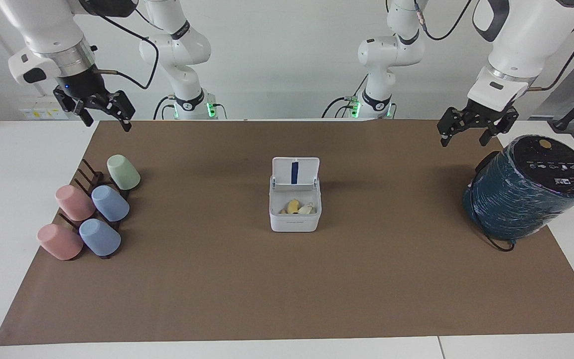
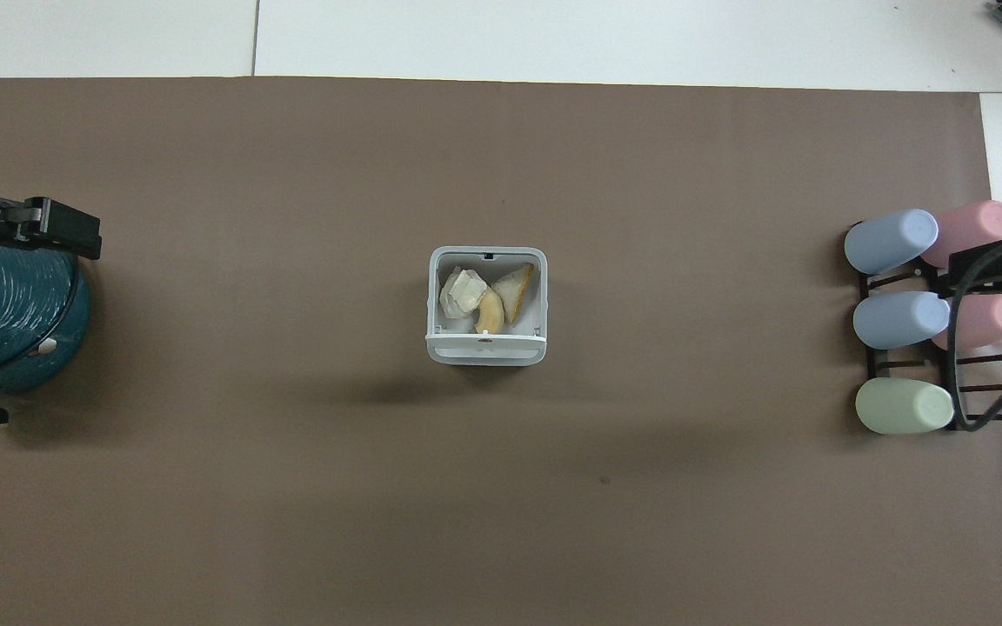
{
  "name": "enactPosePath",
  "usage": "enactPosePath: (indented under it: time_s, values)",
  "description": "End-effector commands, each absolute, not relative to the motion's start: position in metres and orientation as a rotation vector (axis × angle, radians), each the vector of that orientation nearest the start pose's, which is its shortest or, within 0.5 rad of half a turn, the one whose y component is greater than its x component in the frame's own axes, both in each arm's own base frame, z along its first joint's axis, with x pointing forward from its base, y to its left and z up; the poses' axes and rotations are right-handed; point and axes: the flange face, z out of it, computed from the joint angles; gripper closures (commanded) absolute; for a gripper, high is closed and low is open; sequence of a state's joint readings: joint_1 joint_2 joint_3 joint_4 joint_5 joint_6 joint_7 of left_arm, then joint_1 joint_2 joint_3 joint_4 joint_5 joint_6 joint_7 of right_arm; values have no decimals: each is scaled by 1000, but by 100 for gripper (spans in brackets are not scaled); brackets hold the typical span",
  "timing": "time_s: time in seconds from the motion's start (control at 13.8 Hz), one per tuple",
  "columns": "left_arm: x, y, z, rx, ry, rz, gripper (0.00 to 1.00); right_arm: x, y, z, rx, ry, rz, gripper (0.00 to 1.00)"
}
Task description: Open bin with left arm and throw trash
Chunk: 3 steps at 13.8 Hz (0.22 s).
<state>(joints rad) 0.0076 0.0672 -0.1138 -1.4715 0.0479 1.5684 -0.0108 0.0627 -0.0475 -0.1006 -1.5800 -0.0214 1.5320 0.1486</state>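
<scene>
The white bin [image 1: 295, 222] [image 2: 485, 350] stands in the middle of the brown mat. Its lid [image 1: 295, 172] is tipped up on the robots' side, blue stripe showing. All the trash lies inside: a white wad [image 2: 461, 291], a pale yellow wedge [image 2: 514, 289] and a yellow crescent [image 2: 490, 314], seen as a small heap [image 1: 298, 207] from the facing view. My left gripper [image 1: 466, 135] hangs open and empty in the air by the teal cylinder. Raised over the cup rack's end of the table, my right gripper [image 1: 107, 120] is also open and empty.
A large dark teal cylinder [image 1: 526, 194] [image 2: 5, 322] with a black top stands at the left arm's end. Several pastel cups [image 1: 92, 209] [image 2: 897, 317] lie on a dark rack at the right arm's end. The brown mat [image 1: 287, 289] covers most of the table.
</scene>
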Motion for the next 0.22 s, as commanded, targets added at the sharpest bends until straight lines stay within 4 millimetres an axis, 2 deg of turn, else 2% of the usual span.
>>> enactPosePath:
  time_s: [0.0, 0.15]
  values:
    - [568, -51, 637, -3102, 160, -56, 0, 530, -23, 645, -3132, 268, 8, 0]
    - [567, -55, 637, -3101, 167, -51, 0, 530, -23, 645, -3132, 268, 8, 0]
